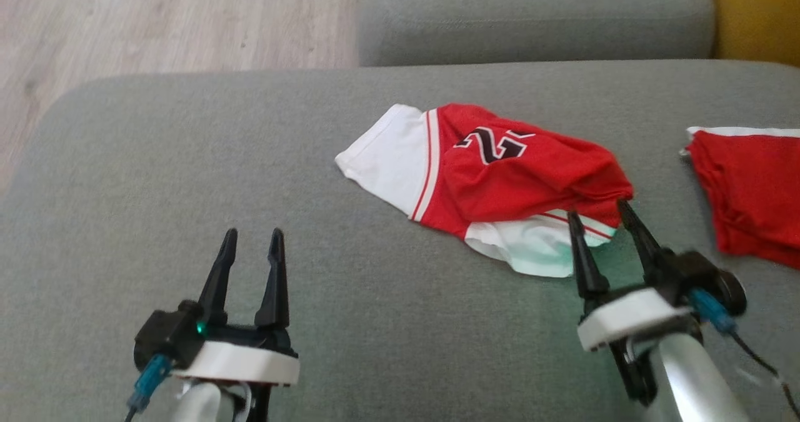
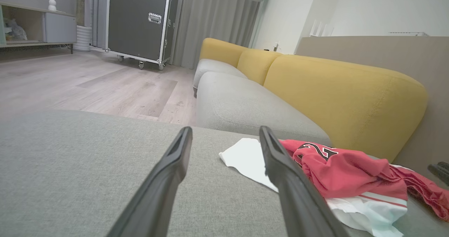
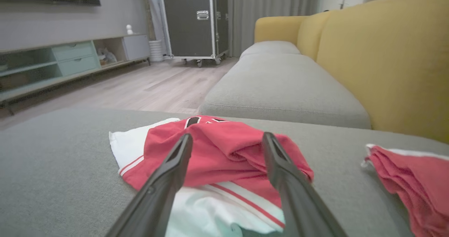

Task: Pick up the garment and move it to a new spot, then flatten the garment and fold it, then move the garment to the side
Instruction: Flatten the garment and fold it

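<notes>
Nearest first.

1. Left gripper (image 1: 254, 233): low on the robot's left, fingers apart with nothing between them. It is over the bare grey seat cushion (image 1: 156, 178), well apart from the cloth.

2. Right gripper (image 1: 597, 209): fingers apart, tips at the garment's near right corner, either side of a bunched red fold. It is not clamped on it. Whether a tip touches the fabric cannot be told.

3. Garment (image 1: 500, 172): a red-and-white sports piece with a dark number, lying crumpled on the cushion, right of centre. A white panel lies to its left and a pale hem lies nearest the robot.
   - Handling, as judged: light, limp, thin and probably slick, not fragile. It should sag from any single pinch, and stacked layers may slide apart.
   - Hold, as judged: take single-layer edges, the white trimmed side and the near pale hem, one gripper to each, so it spreads for flattening. The bunched fold would likely lift as a wad.

4. Second red cloth (image 1: 750, 190): white-edged, near the garment's right but apart from it. Best left clear of any grasp.

5. Farthest: another grey cushion (image 1: 531, 15), the yellow backrest (image 1: 756, 15) and the wood floor (image 1: 156, 22).
</notes>
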